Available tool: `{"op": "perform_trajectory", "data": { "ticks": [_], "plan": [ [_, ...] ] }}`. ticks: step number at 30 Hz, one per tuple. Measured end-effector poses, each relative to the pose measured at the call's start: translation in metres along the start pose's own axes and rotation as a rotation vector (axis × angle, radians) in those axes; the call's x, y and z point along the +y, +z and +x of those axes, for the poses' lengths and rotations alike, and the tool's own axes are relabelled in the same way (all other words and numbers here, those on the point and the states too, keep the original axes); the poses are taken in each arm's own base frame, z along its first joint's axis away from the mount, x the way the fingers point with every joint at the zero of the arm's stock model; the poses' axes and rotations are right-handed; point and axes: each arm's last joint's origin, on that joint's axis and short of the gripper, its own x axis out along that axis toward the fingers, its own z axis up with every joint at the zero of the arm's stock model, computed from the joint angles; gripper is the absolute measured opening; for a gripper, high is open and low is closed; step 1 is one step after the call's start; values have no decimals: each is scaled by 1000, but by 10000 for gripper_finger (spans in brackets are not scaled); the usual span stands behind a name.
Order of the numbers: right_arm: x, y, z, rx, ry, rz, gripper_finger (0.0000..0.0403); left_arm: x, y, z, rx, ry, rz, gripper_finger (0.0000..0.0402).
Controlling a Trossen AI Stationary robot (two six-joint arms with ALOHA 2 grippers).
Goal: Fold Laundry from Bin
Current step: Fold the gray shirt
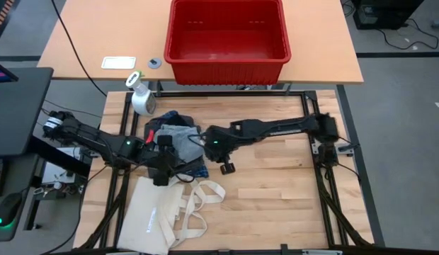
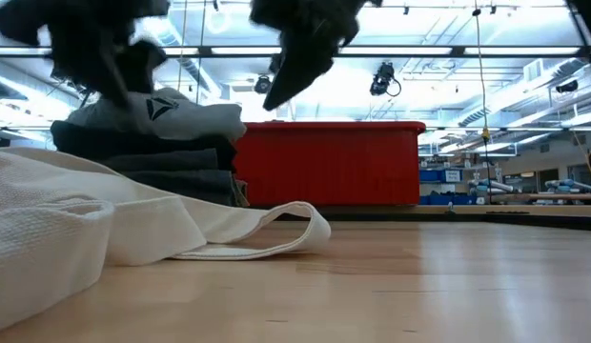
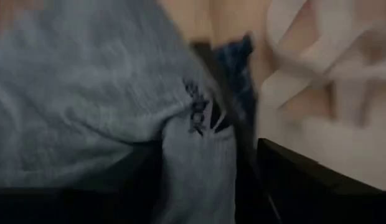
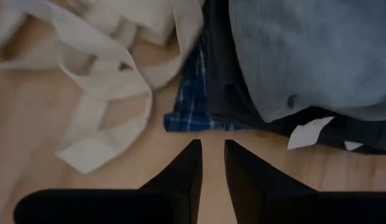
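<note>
The laundry [image 1: 175, 142] lies in a stack on the wooden table's left half, a light grey garment [image 4: 311, 56] on top of dark pieces and a blue plaid shirt [image 4: 193, 93]. The red bin [image 1: 226, 60] stands on the far table. My left gripper [image 1: 161, 177] hangs over the stack's near edge, open, with the light grey garment [image 3: 87, 93] running between its fingers [image 3: 305, 180]. My right gripper [image 1: 225, 168] hovers over bare wood to the right of the stack. Its fingertips [image 4: 211, 149] stand a narrow gap apart with nothing between them. My left gripper slants down from the table's left over the near part of the light grey garment [image 3: 193, 162], which bears a dark printed mark. A fold of that cloth lies between the wide-apart fingers. Whether the fingers touch it, I cannot tell.
A cream tote bag [image 1: 159, 212] with long handles [image 2: 267, 233] sprawls at the near left, touching the stack's near edge. A white spray bottle [image 1: 141, 98] stands at the table's far left. The table's right half is bare wood [image 1: 276, 191].
</note>
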Motion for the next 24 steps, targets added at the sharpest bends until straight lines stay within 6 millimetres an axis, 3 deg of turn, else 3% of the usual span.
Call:
{"op": "perform_trajectory", "data": {
  "ticks": [3,6,10,13,18,24],
  "plan": [
    [10,-6,-17,-78,-15,11,77,2,13,-22,-15,-14,-18,291],
    [19,-17,-30,-133,-34,29,77,8,24,-44,-28,-15,-69,302],
    [31,-32,-32,-242,-36,58,77,17,30,-49,-74,154,-85,297],
    [41,-47,-22,-318,-28,73,77,27,23,-37,-37,296,-89,289],
    [56,-68,5,-403,-17,80,77,49,-4,-1,113,370,-165,273],
    [68,-80,18,-463,-53,86,77,57,-23,37,86,205,-238,245]
  ]
}}
